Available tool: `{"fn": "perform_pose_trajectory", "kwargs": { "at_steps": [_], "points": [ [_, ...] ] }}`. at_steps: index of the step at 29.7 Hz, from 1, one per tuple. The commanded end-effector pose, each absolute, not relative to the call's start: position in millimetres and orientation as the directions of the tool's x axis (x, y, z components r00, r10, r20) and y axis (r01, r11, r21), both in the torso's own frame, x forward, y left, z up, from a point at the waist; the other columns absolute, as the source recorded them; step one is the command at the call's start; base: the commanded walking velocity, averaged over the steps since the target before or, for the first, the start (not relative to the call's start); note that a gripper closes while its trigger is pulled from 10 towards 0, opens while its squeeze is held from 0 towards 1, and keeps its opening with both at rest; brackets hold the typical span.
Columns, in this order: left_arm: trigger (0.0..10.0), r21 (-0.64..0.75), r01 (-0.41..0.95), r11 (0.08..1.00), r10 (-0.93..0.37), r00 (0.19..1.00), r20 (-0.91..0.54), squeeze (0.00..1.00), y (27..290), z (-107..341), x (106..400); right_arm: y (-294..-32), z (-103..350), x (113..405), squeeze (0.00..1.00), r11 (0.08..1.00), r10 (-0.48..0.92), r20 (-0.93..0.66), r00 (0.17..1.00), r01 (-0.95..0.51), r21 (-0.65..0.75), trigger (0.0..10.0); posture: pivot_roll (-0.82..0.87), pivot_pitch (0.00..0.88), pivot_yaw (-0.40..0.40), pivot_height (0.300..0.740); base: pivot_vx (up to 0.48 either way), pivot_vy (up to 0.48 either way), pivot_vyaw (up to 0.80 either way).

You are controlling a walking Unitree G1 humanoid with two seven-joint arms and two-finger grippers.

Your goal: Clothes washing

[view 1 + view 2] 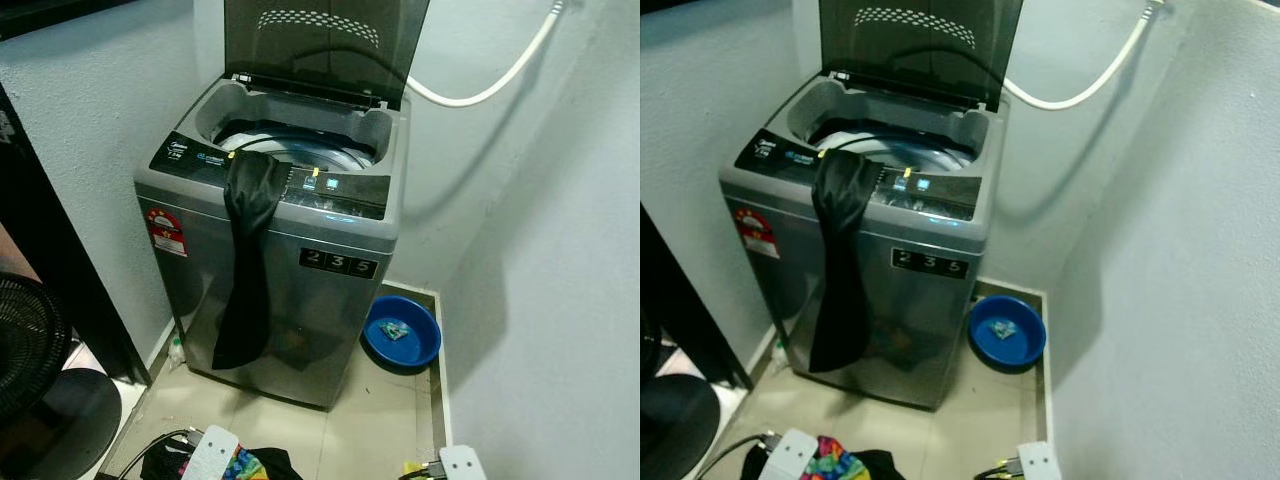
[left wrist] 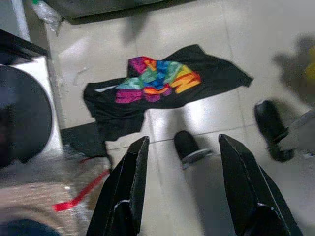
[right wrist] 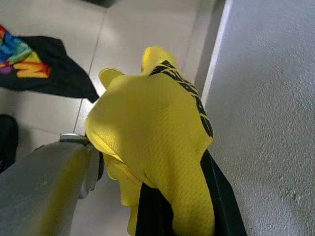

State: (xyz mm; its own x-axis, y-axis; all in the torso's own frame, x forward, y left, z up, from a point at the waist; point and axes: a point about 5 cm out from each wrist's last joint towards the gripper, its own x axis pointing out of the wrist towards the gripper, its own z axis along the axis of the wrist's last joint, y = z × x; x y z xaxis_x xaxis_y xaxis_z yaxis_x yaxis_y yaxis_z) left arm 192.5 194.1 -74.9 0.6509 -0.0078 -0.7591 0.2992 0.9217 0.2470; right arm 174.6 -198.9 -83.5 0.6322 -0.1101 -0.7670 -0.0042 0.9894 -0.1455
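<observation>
A grey top-loading washing machine (image 1: 330, 300) stands against the wall with its dark lid (image 1: 320, 40) raised. A black garment (image 1: 245, 270) hangs over its front rim, down the front panel. On the tiled floor near my feet lies a black shirt with a rainbow print (image 2: 157, 81). My left gripper (image 2: 183, 142) hangs open above the floor, short of that shirt, holding nothing. A yellow mesh garment with black lettering (image 3: 147, 132) is draped over my right gripper (image 3: 167, 211), which is shut on it low beside the right wall; the cloth hides most of its fingers.
A blue basin (image 1: 425, 345) sits on the floor right of the machine, in the corner. A white hose (image 1: 480, 95) runs along the wall behind. A black fan (image 1: 25, 350) stands at the left. The plastered wall (image 1: 560, 300) is close on my right.
</observation>
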Motion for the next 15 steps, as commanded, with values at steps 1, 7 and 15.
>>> {"fn": "perform_pose_trajectory", "kwargs": {
  "at_steps": [1,7,15],
  "points": [
    [10.0,0.254,0.317,0.913,-0.002,0.629,-0.777,0.0,198.6,-78.4,184.8,-195.8,-83.6,174.9,0.0,0.991,-0.111,-0.762,0.638,0.016,-0.131,10.0,0.12,0.0,-0.056,0.74,0.0,0.0,0.0],
    [10.0,0.251,0.18,0.951,0.076,0.651,-0.755,0.0,212.6,-74.4,187.8,-183.4,-88.3,168.0,0.0,0.98,-0.023,-0.788,0.616,-0.144,-0.14,10.0,0.17,0.0,-0.072,0.74,0.0,0.0,0.0],
    [10.0,0.206,0.201,0.958,0.029,0.645,-0.764,0.0,194.6,-81.5,177.7,-197.5,-77.6,188.4,0.0,0.984,-0.075,-0.759,0.647,-0.075,-0.161,10.0,0.17,0.0,-0.078,0.74,0.0,0.0,0.0]
  ]
}}
